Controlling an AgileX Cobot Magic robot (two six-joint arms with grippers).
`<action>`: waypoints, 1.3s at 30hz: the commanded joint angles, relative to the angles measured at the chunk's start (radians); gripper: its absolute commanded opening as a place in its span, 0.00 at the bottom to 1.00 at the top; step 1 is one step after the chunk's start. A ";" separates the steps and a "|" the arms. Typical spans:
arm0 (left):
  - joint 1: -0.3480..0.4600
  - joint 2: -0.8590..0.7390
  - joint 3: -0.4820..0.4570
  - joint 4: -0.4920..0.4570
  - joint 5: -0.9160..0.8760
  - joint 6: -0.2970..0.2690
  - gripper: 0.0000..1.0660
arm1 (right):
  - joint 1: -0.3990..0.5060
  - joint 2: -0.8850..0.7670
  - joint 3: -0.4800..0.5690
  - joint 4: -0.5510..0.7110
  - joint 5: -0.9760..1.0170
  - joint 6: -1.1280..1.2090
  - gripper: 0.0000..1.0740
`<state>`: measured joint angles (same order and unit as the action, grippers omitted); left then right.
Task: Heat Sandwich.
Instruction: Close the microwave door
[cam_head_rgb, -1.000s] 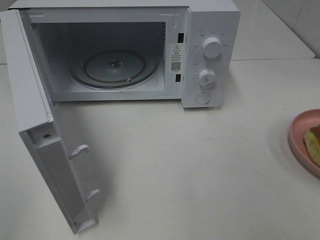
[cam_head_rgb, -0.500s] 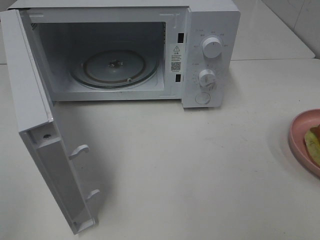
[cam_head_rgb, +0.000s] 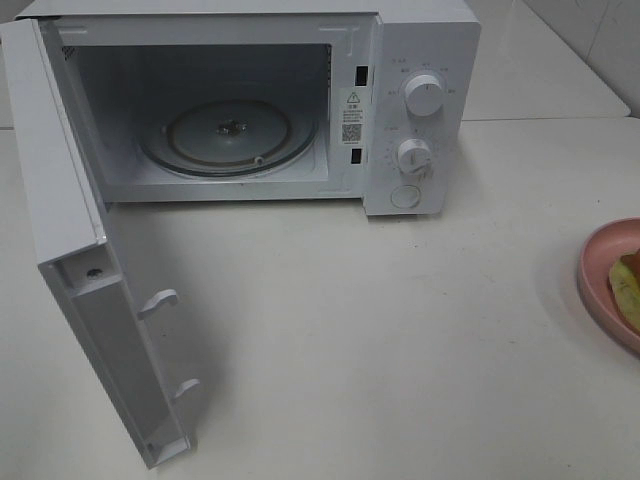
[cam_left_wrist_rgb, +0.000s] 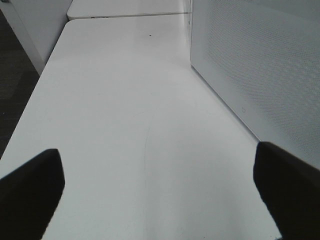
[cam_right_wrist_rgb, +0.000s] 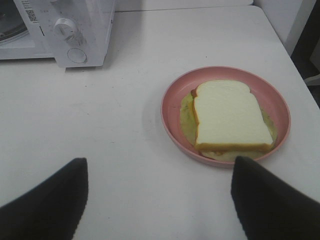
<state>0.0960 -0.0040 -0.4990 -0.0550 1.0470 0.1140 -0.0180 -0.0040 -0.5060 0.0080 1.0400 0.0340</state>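
Note:
The sandwich (cam_right_wrist_rgb: 227, 112), white bread with a pale yellow-green filling showing at its edges, lies on a round pink plate (cam_right_wrist_rgb: 170, 120) on the white table. My right gripper (cam_right_wrist_rgb: 157, 200) hangs open just short of the plate, nothing between its fingers. In the high view only a sliver of the sandwich (cam_head_rgb: 627, 285) and the plate (cam_head_rgb: 595, 260) shows at the right edge. The white microwave (cam_head_rgb: 420, 60) stands at the back with its door (cam_head_rgb: 90, 300) swung wide open to the left and its glass turntable (cam_head_rgb: 230, 135) bare. My left gripper (cam_left_wrist_rgb: 160, 195) is open over bare table.
A white perforated panel of the microwave (cam_left_wrist_rgb: 265, 65) stands close beside the left gripper. The table's edge (cam_left_wrist_rgb: 30, 100) runs along its other side, dark floor beyond. Two knobs (cam_head_rgb: 424, 95) and a button are on the microwave's right panel. Neither arm shows in the high view.

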 joint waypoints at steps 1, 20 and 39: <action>-0.003 -0.019 0.003 -0.012 -0.013 0.003 0.92 | -0.006 -0.026 0.001 0.005 -0.002 -0.008 0.71; -0.003 0.106 -0.020 -0.028 -0.147 0.003 0.91 | -0.006 -0.026 0.001 0.005 -0.002 -0.008 0.71; -0.003 0.213 0.198 -0.028 -0.624 0.003 0.65 | -0.006 -0.026 0.001 0.005 -0.002 -0.008 0.71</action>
<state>0.0960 0.2110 -0.3060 -0.0740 0.4570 0.1140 -0.0180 -0.0040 -0.5060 0.0080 1.0450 0.0340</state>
